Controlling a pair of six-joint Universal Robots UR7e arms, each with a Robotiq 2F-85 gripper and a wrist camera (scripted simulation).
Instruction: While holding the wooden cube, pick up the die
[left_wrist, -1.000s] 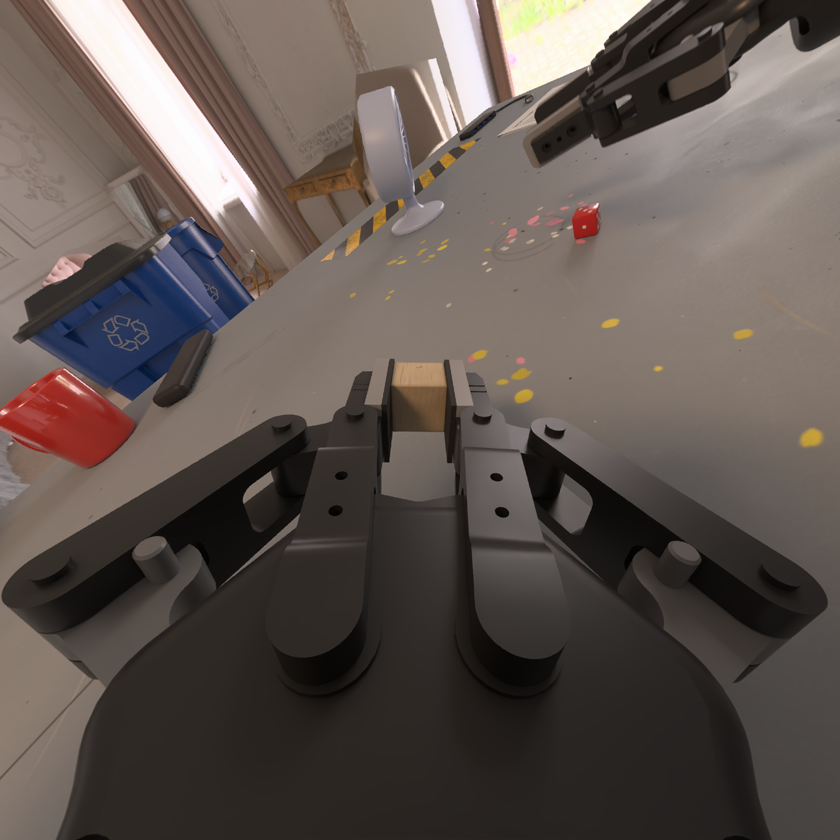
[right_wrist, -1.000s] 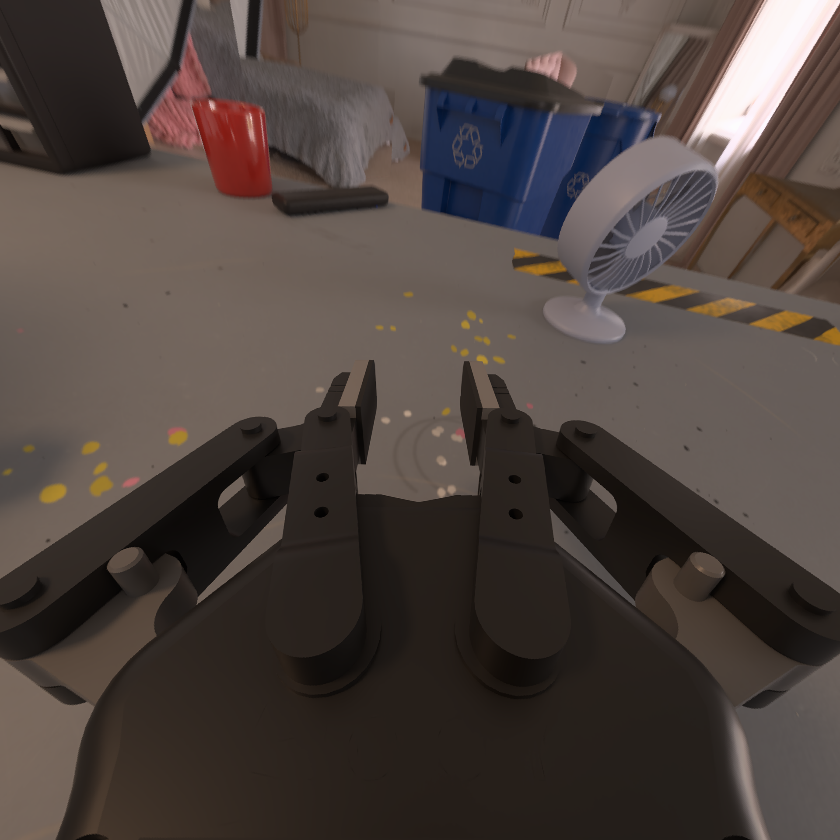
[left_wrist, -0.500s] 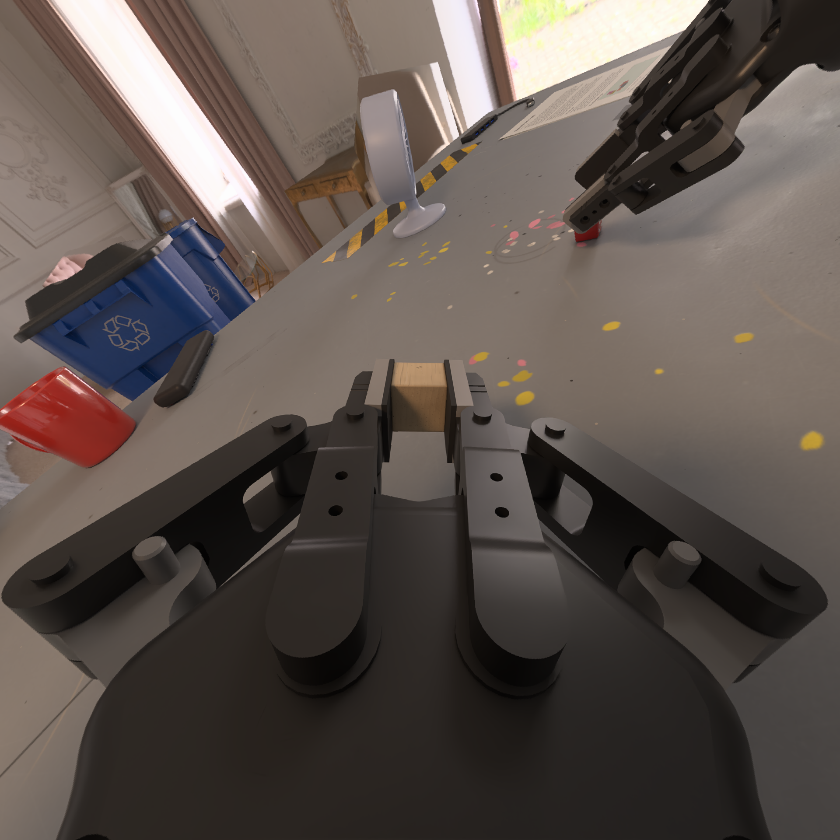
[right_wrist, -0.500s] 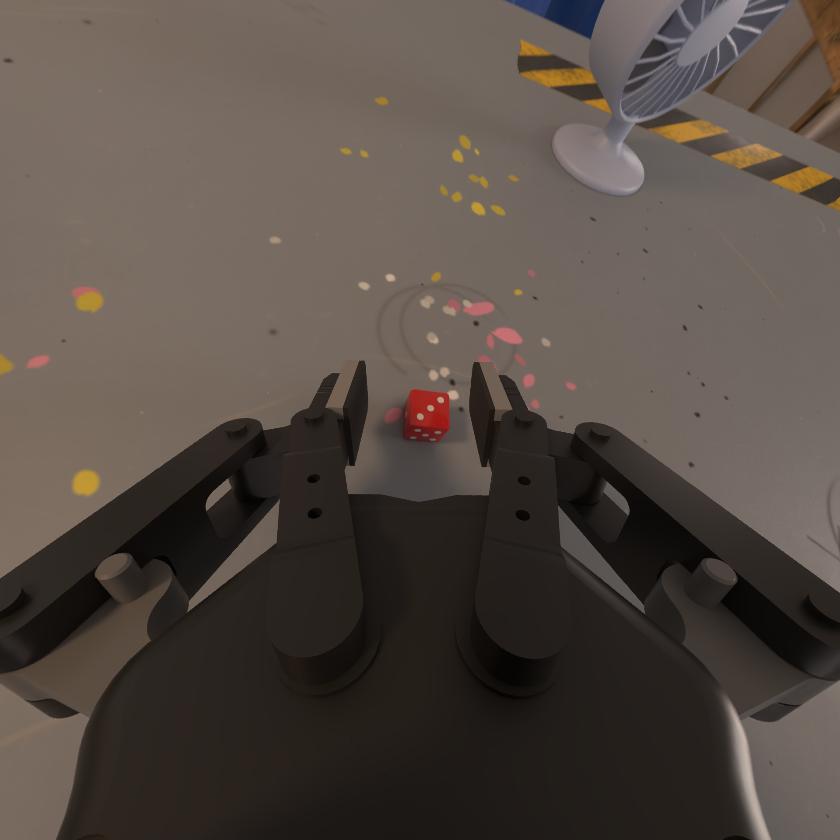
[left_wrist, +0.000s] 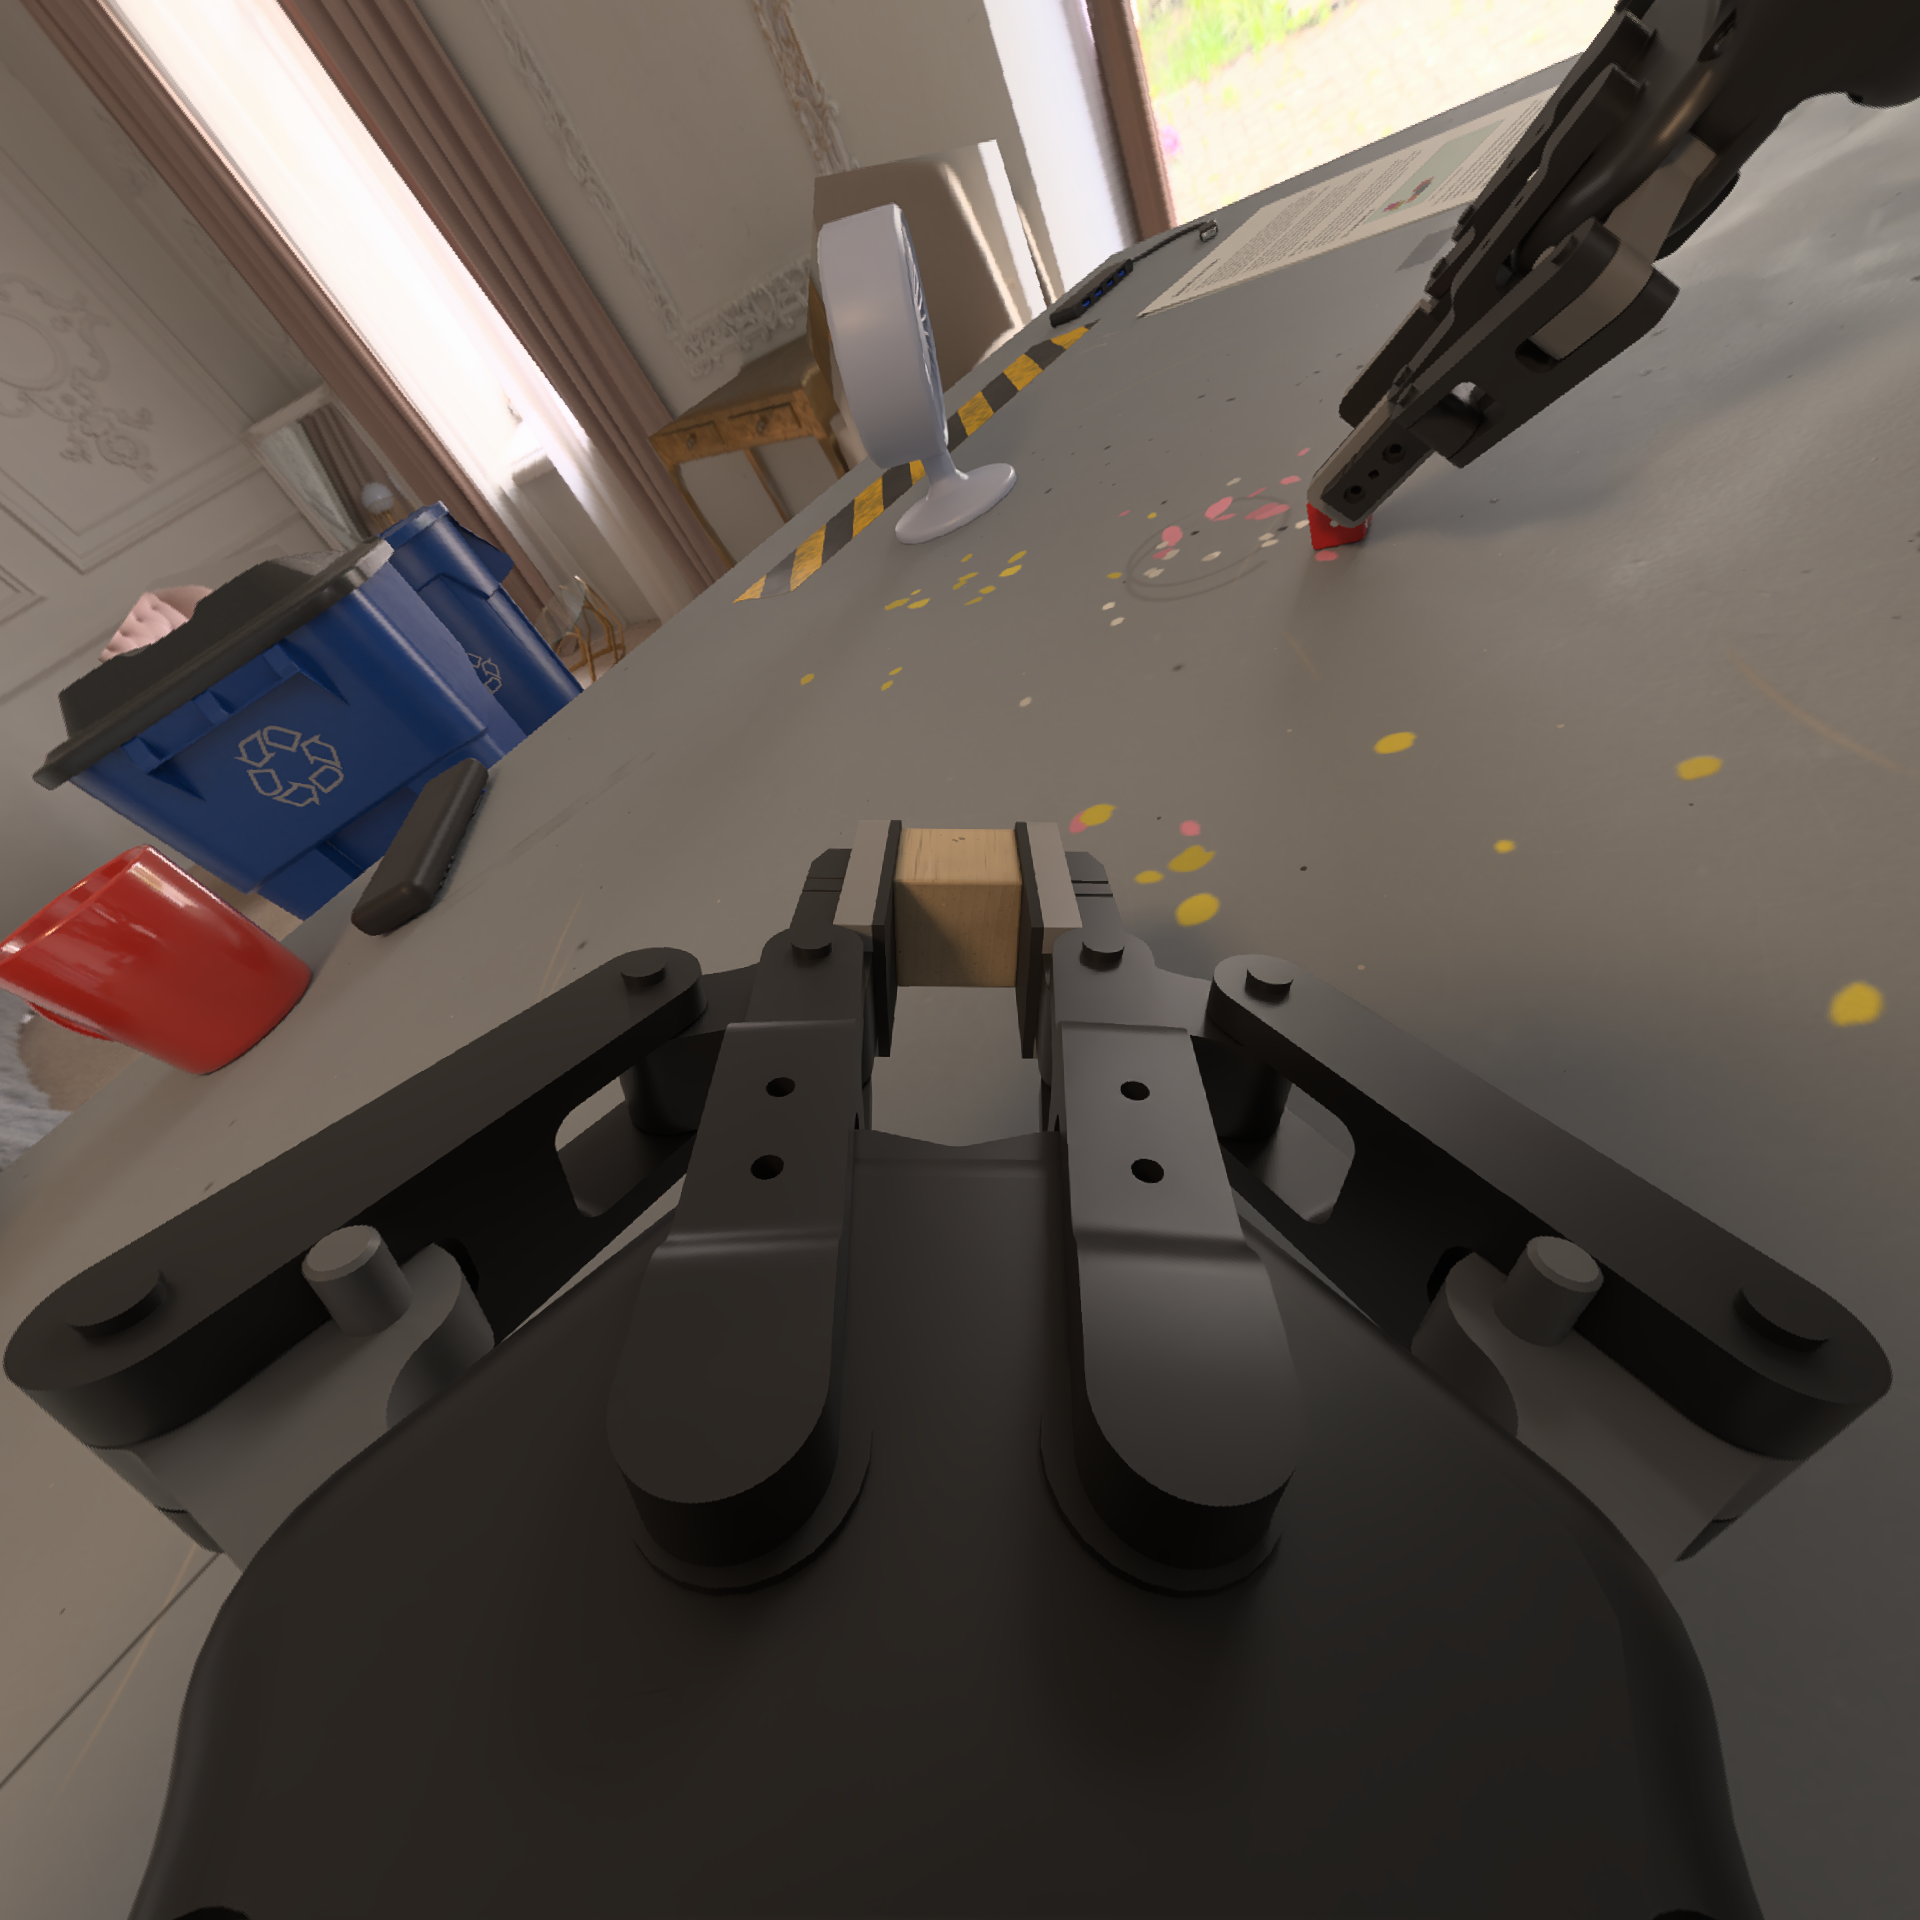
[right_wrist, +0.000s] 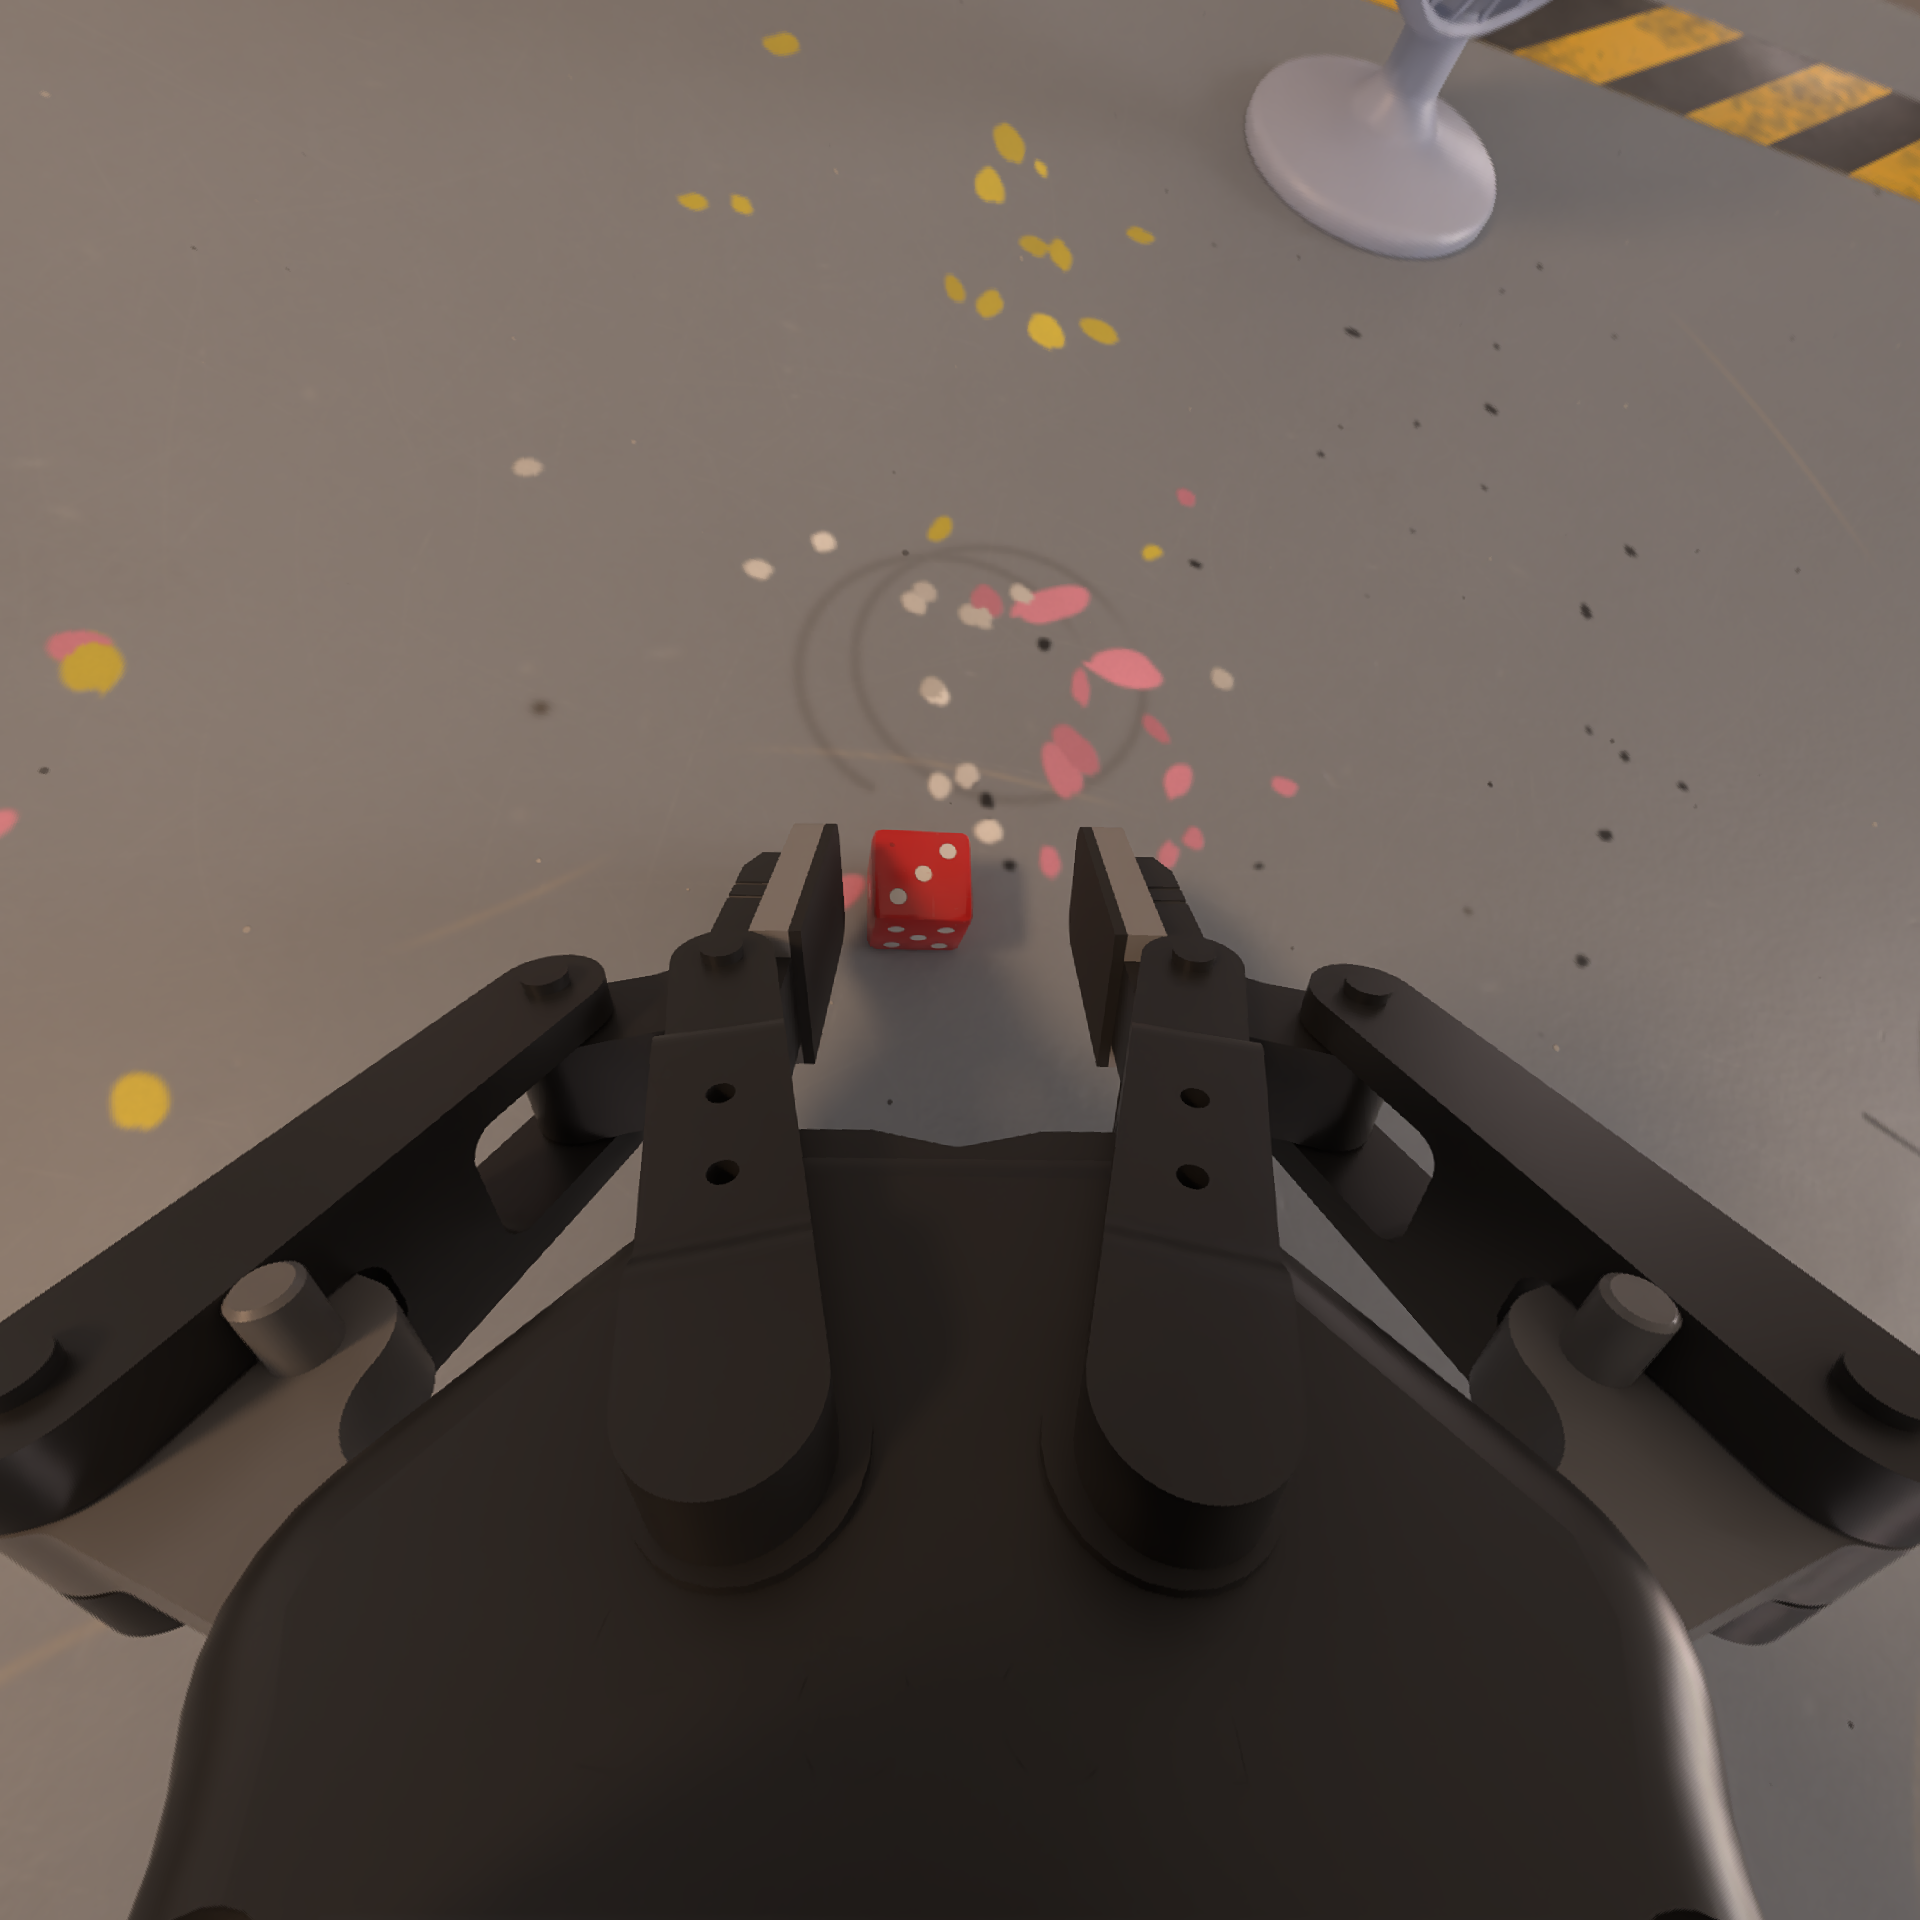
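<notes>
My left gripper (left_wrist: 956, 883) is shut on the wooden cube (left_wrist: 956, 904) and holds it above the grey table (left_wrist: 1455, 935). The red die (right_wrist: 921, 889) with white pips sits on the table between my right gripper's open fingers, close to the left pad (right_wrist: 816, 935). My right gripper (right_wrist: 956, 914) is low over the table, around the die, with a gap on the right side. In the left wrist view the right gripper (left_wrist: 1361, 488) shows far off, its fingertips down at the die (left_wrist: 1335, 532), which is mostly hidden.
A white desk fan (left_wrist: 894, 353) stands by a yellow-black striped edge strip (left_wrist: 914, 478); its base (right_wrist: 1371, 156) lies beyond the die. A black remote (left_wrist: 421, 847), a red cup (left_wrist: 145, 966), blue bins (left_wrist: 281, 748) and a paper sheet (left_wrist: 1340, 213) are also in view.
My right gripper has come down and back over the die, which now sits between its open fingers near the left pad. My left gripper with the cube has not moved.
</notes>
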